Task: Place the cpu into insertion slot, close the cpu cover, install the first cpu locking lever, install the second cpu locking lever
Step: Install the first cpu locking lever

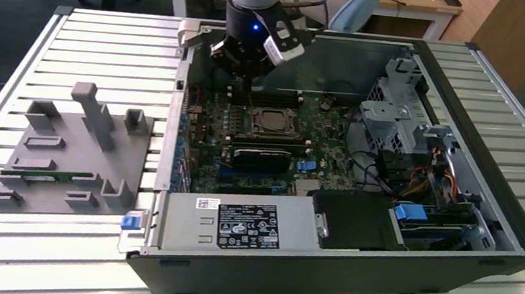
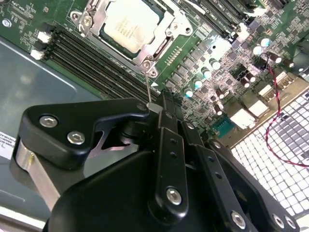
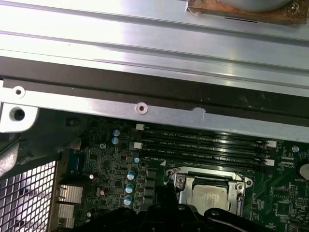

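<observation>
Cpu [image 3: 211, 199] sits in socket on mobo [image 3: 104, 164], dull silver top up. Cpu cover [image 3: 208, 177] lies flat round it, cpu showing thru square opening; screw at each visible corner. Row of black RAM slots [image 3: 203, 145] just beside socket, parallel to it, white latches at ends. Blue-topped caps [image 3: 129, 175] near socket; perforated grille [image 3: 26, 193] beyond caps, away from socket. Silver chassis rail [image 3: 141, 108] w/ screw holes past slots, then ribbed metal table [image 3: 120, 43]. Dark gripper [image 3: 166, 200] partly hides cpu's edge.

Dull grey metal cpu [image 2: 128, 26]; shiny metal cpu cover [image 2: 96, 19].
</observation>
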`<state>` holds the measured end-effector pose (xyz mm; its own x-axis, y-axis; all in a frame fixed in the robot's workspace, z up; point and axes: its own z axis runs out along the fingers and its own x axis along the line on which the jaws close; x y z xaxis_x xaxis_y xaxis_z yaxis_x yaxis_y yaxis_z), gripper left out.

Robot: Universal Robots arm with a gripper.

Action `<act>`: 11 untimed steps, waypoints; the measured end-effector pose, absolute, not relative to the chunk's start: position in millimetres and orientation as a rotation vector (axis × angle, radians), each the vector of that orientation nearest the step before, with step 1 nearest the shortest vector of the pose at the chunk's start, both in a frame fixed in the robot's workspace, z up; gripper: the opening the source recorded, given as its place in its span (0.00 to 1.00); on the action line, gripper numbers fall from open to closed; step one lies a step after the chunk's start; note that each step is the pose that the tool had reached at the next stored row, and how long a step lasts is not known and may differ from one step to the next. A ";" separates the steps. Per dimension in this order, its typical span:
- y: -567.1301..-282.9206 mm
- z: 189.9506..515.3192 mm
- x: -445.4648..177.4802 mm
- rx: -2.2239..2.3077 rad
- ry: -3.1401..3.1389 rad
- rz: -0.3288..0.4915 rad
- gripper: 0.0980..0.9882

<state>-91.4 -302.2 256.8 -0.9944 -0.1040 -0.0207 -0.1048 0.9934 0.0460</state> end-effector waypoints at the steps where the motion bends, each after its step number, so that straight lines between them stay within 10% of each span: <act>1: -302.8 256.7 -91.9 -0.163 3.118 0.074 0.01; 11: -303.8 254.4 -102.5 -0.164 3.118 0.074 0.01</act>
